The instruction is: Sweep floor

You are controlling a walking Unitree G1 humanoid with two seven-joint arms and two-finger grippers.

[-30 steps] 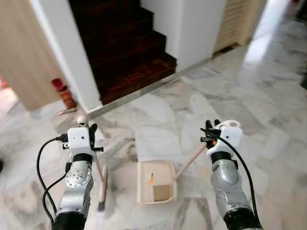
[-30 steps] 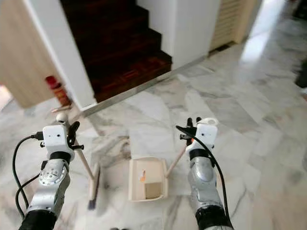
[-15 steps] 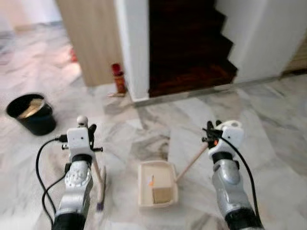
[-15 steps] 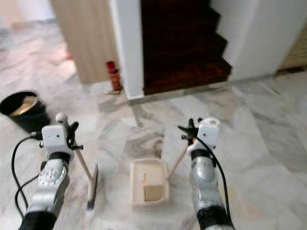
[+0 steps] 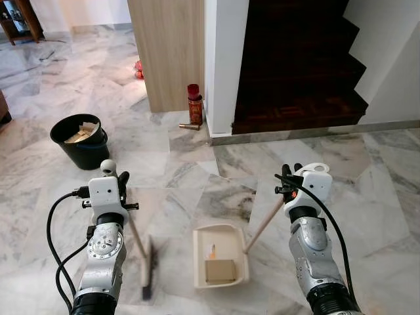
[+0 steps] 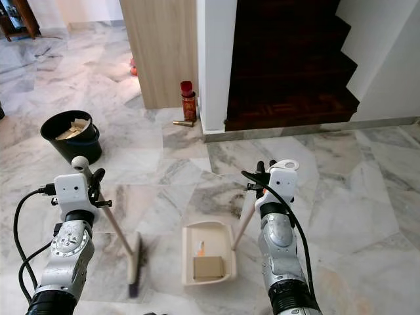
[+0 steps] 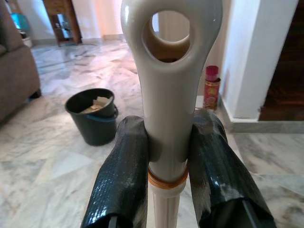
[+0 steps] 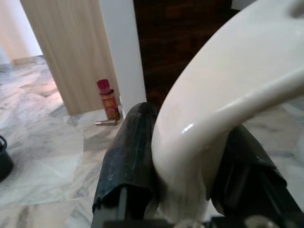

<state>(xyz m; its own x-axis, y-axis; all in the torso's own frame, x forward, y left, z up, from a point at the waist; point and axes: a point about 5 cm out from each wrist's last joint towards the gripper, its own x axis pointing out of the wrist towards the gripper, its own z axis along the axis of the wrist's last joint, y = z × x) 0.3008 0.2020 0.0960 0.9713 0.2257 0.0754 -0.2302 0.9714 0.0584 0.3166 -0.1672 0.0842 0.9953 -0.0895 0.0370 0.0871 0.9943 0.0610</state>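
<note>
A black bucket stands on the marble floor at far left. The cream broom, its brush head down on the floor, is clamped at the handle top by the left gripper; the hanging hole is seen in the left wrist view. A cream dustpan holding a brown scrap lies midway, its loop handle gripped by the right gripper. A red can stands by the stairs.

Glossy grey-veined marble floor meets a dark wooden staircase between white walls and a pale wood panel.
</note>
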